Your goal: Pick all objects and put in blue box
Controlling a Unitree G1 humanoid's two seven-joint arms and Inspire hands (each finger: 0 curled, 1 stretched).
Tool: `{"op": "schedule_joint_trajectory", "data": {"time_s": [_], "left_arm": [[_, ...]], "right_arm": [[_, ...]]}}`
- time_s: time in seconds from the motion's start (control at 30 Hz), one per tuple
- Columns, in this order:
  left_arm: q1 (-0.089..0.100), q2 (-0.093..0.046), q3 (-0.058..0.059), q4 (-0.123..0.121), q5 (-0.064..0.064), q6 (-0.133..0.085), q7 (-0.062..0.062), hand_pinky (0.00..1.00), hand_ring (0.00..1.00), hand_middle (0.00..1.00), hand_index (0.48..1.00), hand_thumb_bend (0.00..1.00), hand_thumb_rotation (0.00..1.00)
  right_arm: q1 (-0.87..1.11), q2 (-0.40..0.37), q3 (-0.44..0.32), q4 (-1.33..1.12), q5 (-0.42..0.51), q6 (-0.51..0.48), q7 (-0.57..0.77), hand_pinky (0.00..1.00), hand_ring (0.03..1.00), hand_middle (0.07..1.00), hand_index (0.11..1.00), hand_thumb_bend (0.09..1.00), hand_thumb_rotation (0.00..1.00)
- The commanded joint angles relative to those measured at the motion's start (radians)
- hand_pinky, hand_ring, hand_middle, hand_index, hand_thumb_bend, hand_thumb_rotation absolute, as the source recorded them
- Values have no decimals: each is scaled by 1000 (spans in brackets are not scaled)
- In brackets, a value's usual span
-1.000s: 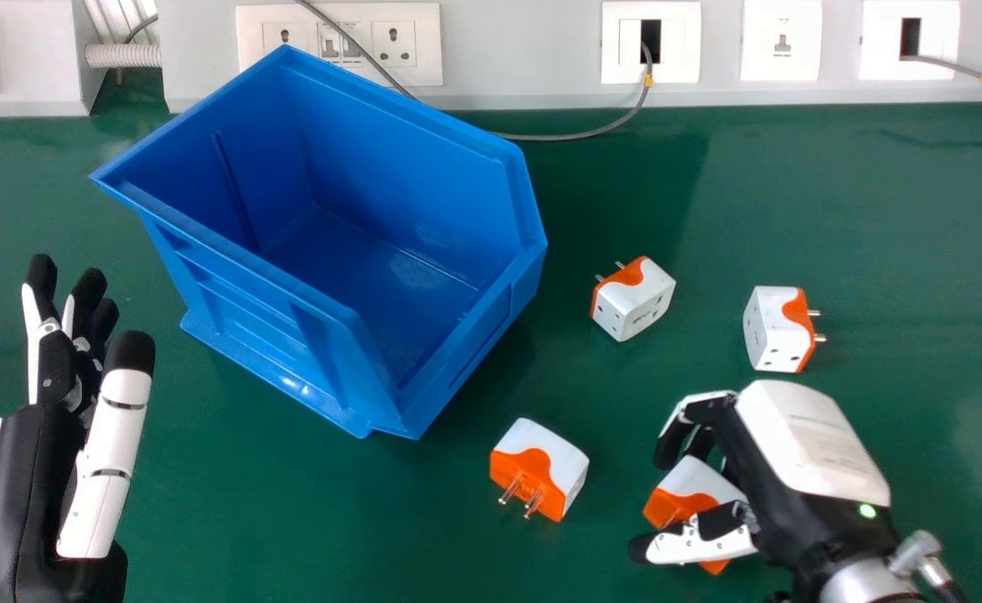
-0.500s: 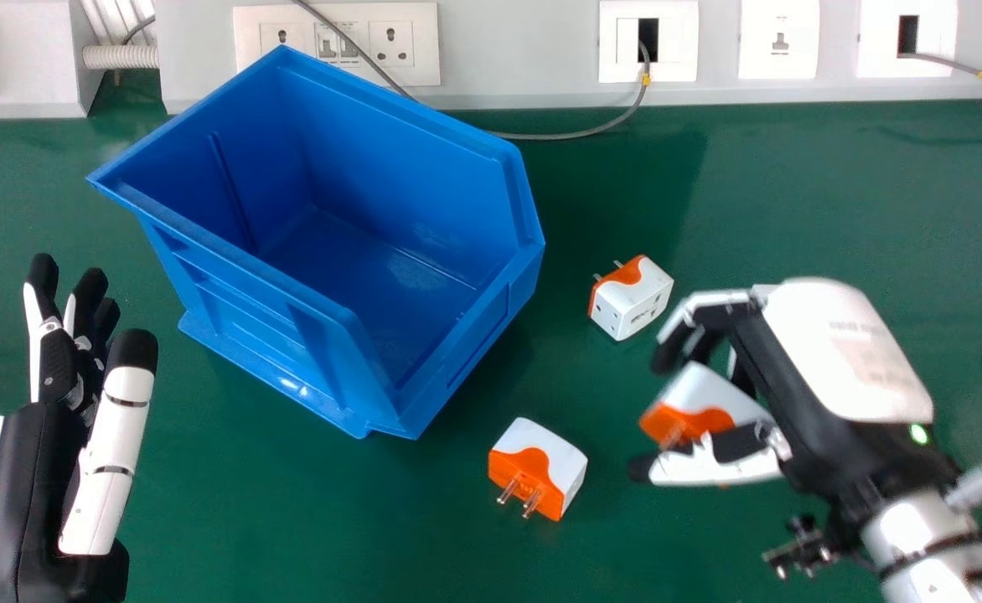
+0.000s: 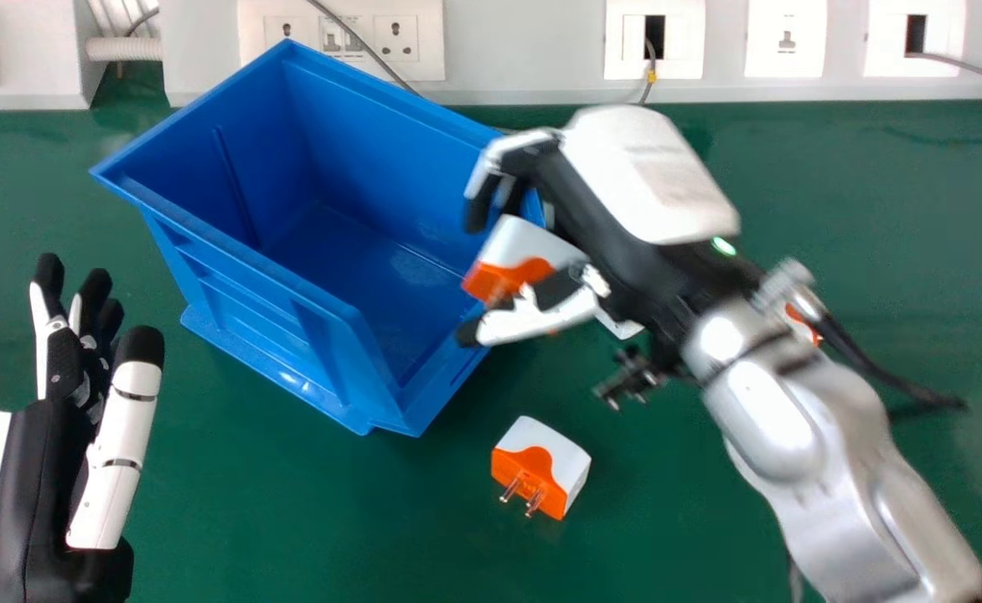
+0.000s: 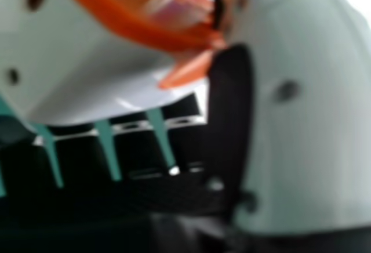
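My right hand [image 3: 575,218] is over the right rim of the blue box [image 3: 323,310], its fingers and thumb curled round a white and orange adapter [image 3: 533,243]. In the right hand view the held adapter [image 4: 98,61] lies against the hand's thumb [image 4: 307,119]. Another adapter [image 3: 541,465] rests on the green table in front of the box, prongs toward the near edge. A third [image 3: 622,326] is mostly hidden under the right hand, and a fourth [image 3: 803,325] peeks out behind the right wrist. At the left stands my left hand [image 3: 68,377], fingers straight, holding nothing.
Along the back of the green table [image 3: 290,519] runs a grey wall panel [image 3: 524,50] with sockets and a thin cable. The silver right forearm [image 3: 826,469] crosses the table's right side.
My right hand has lifted the adapter off the table and carried it left and toward the back, up to the box. The left hand has barely shifted.
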Motion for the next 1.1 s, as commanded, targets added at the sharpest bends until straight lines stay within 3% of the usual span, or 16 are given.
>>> {"op": "schedule_joint_trajectory", "data": {"time_s": [0.0,0.1,0.23,0.47,0.6,0.77,0.9,1.07], "left_arm": [[6,5,5,-26,-2,-12,-1,1000,1000,1000,1000,419,766],[11,5,7,-37,-4,0,2,1000,1000,1000,1000,413,767],[16,6,11,-34,-16,-12,-8,1000,1000,1000,1000,443,773],[29,8,15,-44,-30,-6,-21,1000,1000,1000,1000,458,773],[38,2,10,-51,-24,-11,-20,1000,1000,1000,1000,467,772],[43,1,8,-46,-24,-24,-25,1000,1000,1000,1000,482,776],[45,2,8,-41,-16,-37,-27,1000,1000,1000,1000,487,778],[44,1,9,-24,-25,-58,-34,1000,1000,1000,1000,485,781]], "right_arm": [[-103,32,16,48,-16,-6,-22,109,164,230,473,483,135],[-206,77,42,187,-39,-29,-92,129,192,263,475,482,136],[-355,136,71,400,-47,-20,-123,156,228,309,478,485,132],[-587,219,120,806,-53,-64,-227,205,291,375,491,492,102],[-682,284,145,998,-50,-32,-246,221,309,391,495,497,81],[-731,308,207,1124,-84,-23,-280,231,323,408,506,503,52],[-721,316,198,1156,-62,-31,-313,234,329,434,510,508,33],[-700,321,225,1187,-80,-19,-355,264,355,467,515,508,21]]}}
